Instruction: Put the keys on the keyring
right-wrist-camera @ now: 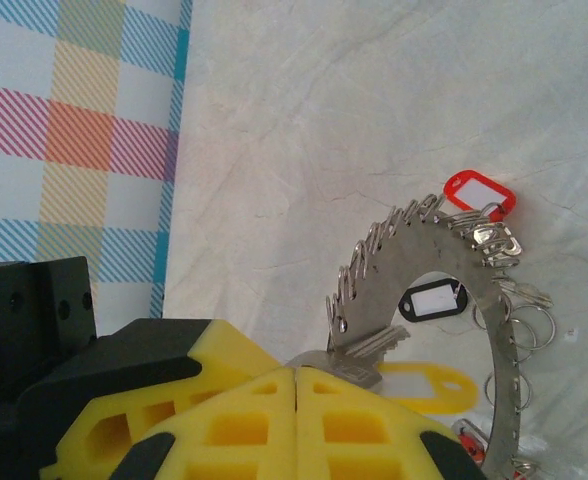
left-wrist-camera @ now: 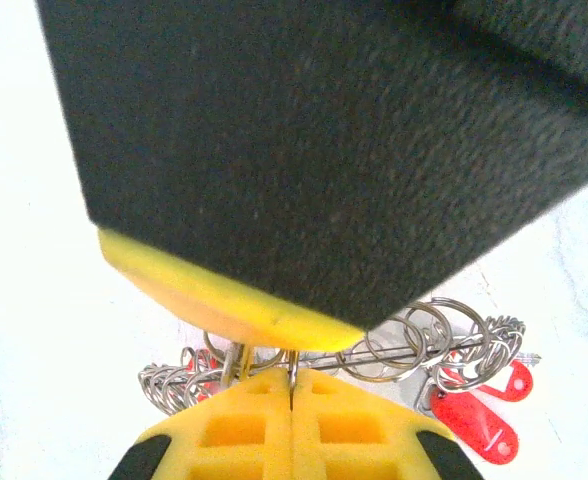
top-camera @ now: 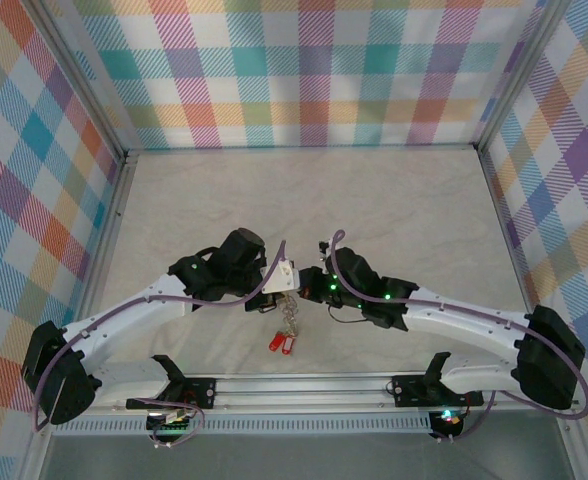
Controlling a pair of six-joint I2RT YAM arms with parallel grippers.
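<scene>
Holding keyring [right-wrist-camera: 444, 250] by its fringe, left gripper [left-wrist-camera: 292, 385] pressed together on thin metal. Right gripper [right-wrist-camera: 296, 375] pinching silver key [right-wrist-camera: 369, 348] against keyring's inner edge. Black tag [right-wrist-camera: 432, 302] inside keyring's hole, yellow tag [right-wrist-camera: 424, 385] just below, red tags [top-camera: 282, 342] dangling under keyring.

Pale marbled table top [top-camera: 304, 190], pastel plaid walls [top-camera: 304, 70] on three sides, metal rail [top-camera: 304, 385] along near edge

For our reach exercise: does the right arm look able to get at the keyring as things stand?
Probably yes. The right fingers, shut on a key, are close beside the keyring, and nothing seems to stand between them.
</scene>
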